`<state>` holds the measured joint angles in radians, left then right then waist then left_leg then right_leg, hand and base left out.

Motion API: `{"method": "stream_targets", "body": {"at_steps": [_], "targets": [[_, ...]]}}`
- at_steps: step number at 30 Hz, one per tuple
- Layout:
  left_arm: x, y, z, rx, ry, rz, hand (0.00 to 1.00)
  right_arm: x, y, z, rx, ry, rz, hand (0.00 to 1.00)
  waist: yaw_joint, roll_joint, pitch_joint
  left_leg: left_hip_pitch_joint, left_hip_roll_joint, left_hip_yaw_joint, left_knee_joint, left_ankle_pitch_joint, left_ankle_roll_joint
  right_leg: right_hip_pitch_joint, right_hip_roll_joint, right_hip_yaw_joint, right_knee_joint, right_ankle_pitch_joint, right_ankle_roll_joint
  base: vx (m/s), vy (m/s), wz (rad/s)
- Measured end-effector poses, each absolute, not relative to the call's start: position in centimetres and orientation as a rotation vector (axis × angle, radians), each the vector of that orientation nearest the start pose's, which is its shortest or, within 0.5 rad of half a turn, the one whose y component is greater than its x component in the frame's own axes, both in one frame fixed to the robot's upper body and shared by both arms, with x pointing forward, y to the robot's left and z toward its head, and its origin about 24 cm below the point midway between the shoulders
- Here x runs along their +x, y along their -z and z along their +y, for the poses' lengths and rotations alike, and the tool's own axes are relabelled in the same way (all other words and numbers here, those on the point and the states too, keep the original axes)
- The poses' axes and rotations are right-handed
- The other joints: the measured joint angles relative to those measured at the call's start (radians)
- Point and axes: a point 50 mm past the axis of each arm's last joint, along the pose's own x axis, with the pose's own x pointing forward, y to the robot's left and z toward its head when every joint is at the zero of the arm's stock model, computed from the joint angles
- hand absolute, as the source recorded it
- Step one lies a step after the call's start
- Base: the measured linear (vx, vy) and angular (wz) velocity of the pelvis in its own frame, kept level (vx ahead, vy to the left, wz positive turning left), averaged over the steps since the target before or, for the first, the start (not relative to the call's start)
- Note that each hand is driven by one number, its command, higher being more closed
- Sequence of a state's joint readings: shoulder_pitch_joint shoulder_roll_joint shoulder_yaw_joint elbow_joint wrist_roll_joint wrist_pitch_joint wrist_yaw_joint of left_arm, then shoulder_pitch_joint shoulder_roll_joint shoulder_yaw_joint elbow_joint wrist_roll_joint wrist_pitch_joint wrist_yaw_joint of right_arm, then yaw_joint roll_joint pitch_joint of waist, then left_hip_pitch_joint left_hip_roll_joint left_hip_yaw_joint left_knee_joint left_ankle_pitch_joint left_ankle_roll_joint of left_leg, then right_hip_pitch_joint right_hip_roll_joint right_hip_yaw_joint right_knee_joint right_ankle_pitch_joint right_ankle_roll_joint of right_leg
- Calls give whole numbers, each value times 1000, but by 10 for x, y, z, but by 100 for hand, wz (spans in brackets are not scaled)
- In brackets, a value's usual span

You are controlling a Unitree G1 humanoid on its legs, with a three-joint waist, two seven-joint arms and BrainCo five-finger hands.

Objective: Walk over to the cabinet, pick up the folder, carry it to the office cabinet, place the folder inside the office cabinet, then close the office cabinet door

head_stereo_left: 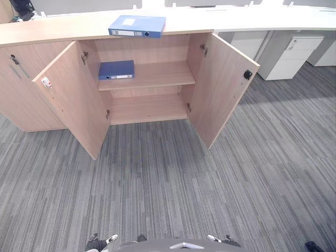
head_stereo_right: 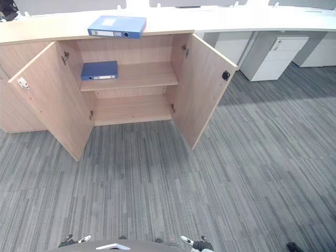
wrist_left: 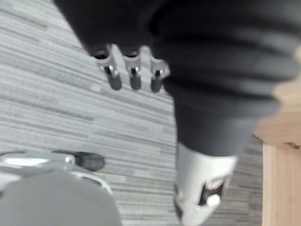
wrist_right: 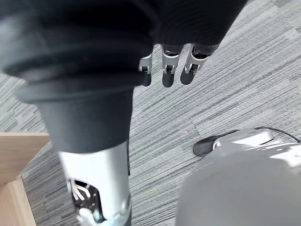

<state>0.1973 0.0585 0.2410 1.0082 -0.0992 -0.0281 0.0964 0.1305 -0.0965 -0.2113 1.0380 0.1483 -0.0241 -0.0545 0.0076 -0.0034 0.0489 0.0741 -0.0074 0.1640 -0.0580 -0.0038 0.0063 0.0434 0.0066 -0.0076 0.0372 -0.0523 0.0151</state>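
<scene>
Cabinet (head_stereo_left: 148, 49) ahead, doors (head_stereo_left: 73, 100) swung toward the viewer. One folder (head_stereo_left: 137, 25) lies on its top, a second folder (head_stereo_left: 116, 70) on its upper shelf (head_stereo_left: 163, 73), at the left. A drawer unit (head_stereo_left: 294, 55) stands further right.

A white drawer unit (head_stereo_left: 294, 55) stands on grey striped carpet (head_stereo_left: 173, 178) under a white desk (head_stereo_left: 273, 21).

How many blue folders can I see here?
2. One blue folder lies on the cabinet top; the other folder lies on the upper shelf inside. More may hide behind the closed door.
</scene>
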Motion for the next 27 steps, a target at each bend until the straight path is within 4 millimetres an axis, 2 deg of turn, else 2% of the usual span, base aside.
{"method": "stream_targets", "body": {"at_steps": [5, 12, 22, 27], "targets": [[59, 164, 210, -80, -420, 1136, 0, 99, 157, -213, 53, 331, 1064, 0, 3, 1, 20, 15, -4, 0, -16, 3, 0, 17, -3, -2, -23, 9, 7, 13, 2, 0], [62, 163, 210, -65, -404, 1127, 0, 108, 157, -198, 67, 286, 1052, 0, 7, 0, 25, 19, -5, -2, -18, 3, 0, 26, -3, -6, -30, 9, 7, 5, -6, 1], [66, 162, 211, -66, -398, 1115, 0, 115, 156, -197, 58, 275, 1038, 0, 7, -3, 48, 17, -7, 4, -19, 1, 3, 20, -4, 1, -33, 9, 8, 3, -4, -2], [70, 161, 213, -63, -389, 1102, 0, 120, 154, -196, 35, 255, 1029, 0, 20, -2, 55, 2, -6, 58, 0, -24, 14, -9, -2, 60, -33, 19, 15, 23, 10, -32]]}}
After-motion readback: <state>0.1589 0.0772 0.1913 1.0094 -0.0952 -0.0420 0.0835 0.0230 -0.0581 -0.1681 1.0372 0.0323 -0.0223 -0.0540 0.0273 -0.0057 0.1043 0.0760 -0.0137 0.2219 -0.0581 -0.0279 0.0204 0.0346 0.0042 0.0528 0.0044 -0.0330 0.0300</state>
